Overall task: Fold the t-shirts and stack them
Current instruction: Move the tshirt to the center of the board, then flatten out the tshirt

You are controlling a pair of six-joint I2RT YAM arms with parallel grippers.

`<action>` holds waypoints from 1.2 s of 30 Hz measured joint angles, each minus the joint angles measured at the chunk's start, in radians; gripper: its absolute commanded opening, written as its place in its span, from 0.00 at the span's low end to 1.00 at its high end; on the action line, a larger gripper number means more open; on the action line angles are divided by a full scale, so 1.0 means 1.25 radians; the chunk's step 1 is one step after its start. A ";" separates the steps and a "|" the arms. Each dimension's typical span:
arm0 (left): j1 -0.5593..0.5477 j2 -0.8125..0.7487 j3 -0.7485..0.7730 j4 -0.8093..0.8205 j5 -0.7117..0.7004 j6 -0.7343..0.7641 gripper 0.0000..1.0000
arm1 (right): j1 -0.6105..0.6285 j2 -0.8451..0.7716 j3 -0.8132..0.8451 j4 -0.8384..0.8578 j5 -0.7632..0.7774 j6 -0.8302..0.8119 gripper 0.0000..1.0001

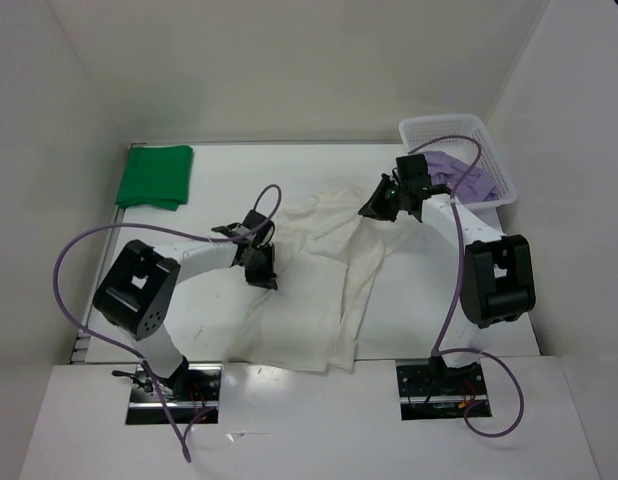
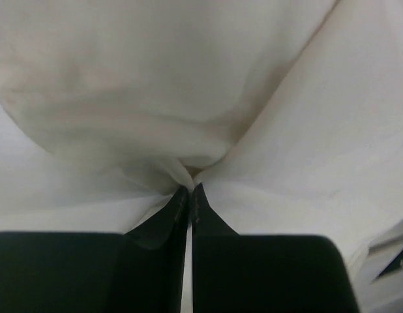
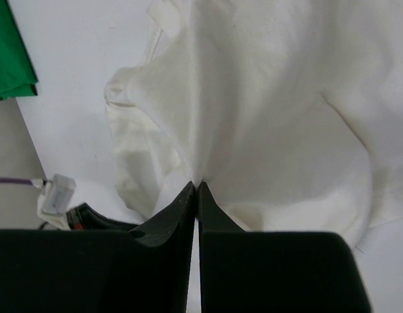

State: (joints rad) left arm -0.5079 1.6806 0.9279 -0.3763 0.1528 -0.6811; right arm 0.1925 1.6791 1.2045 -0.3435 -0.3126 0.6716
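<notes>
The white t-shirt (image 1: 319, 280) lies rumpled across the middle of the table. My left gripper (image 1: 261, 268) is shut on a pinch of its left side; in the left wrist view the cloth (image 2: 188, 117) puckers into the closed tips of that gripper (image 2: 190, 188). My right gripper (image 1: 381, 205) is shut on the shirt's upper right edge, and the white cloth (image 3: 267, 117) bunches at its tips (image 3: 196, 186). The green t-shirt (image 1: 155, 176) lies folded at the back left. The lavender t-shirt (image 1: 463, 174) sits crumpled in the basket.
A white mesh basket (image 1: 434, 130) stands at the back right corner. White walls enclose the table on three sides. Purple cables loop from both arms. The green shirt's edge (image 3: 12, 59) shows at the top left of the right wrist view.
</notes>
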 measured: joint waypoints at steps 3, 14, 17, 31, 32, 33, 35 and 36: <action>0.041 0.070 0.093 -0.002 -0.034 0.012 0.00 | 0.000 -0.016 -0.025 0.001 -0.002 0.000 0.09; 0.253 0.472 0.793 -0.022 -0.155 0.103 0.77 | 0.003 -0.068 -0.157 -0.005 -0.025 0.003 0.16; 0.258 0.448 0.795 -0.008 -0.157 0.104 1.00 | 0.011 -0.070 -0.162 -0.007 -0.032 0.009 0.22; 0.298 -0.172 0.058 0.042 -0.184 0.013 0.40 | 0.016 -0.074 -0.153 -0.013 -0.036 -0.001 0.35; 0.302 -0.196 0.027 0.042 -0.195 0.000 0.43 | 0.016 -0.078 -0.153 -0.014 -0.035 -0.002 0.35; 0.304 -0.210 0.006 0.037 -0.205 -0.006 0.45 | 0.016 -0.081 -0.153 -0.015 -0.035 -0.003 0.35; 0.305 -0.218 -0.022 0.029 -0.229 -0.018 0.49 | 0.016 -0.087 -0.153 -0.014 -0.037 -0.005 0.35; 0.306 -0.215 -0.031 0.028 -0.239 -0.023 0.49 | 0.016 -0.089 -0.153 -0.014 -0.038 -0.006 0.35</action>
State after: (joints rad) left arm -0.1257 1.4113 0.8898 -0.3412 -0.1463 -0.7097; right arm 0.2119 1.5673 1.0138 -0.3614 -0.3603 0.6640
